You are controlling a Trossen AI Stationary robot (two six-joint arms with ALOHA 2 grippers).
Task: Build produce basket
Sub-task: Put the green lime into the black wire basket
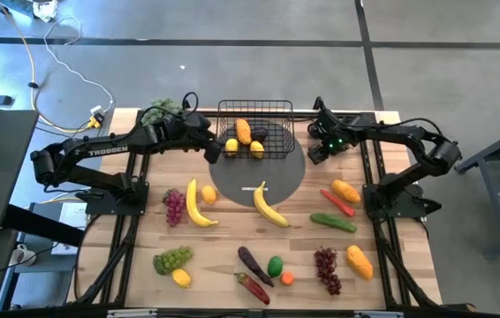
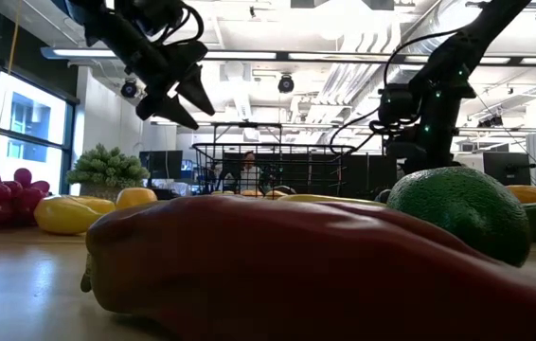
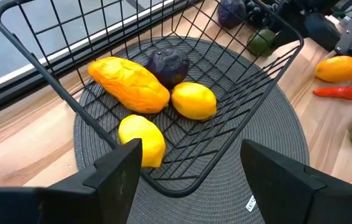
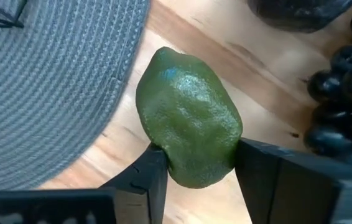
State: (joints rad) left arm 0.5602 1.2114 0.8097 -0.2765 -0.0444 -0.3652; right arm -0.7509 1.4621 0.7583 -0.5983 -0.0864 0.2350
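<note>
The high camera is looking straight down, taking in the whole table (image 1: 232, 238), both arms and the floor around. The low camera is sitting at tabletop height, facing level across the wood into the room, with a red pepper (image 2: 277, 265) looming right against the lens. The left wrist camera is peering down past its own fingers (image 3: 117, 171) into the basket (image 3: 182, 81) from close by. The right wrist camera is pressing in tightest, an avocado (image 4: 189, 127) filling its middle. The high, low and left wrist views are all sharing the basket; both wrist views are sharing the mat (image 4: 45, 81).
</note>
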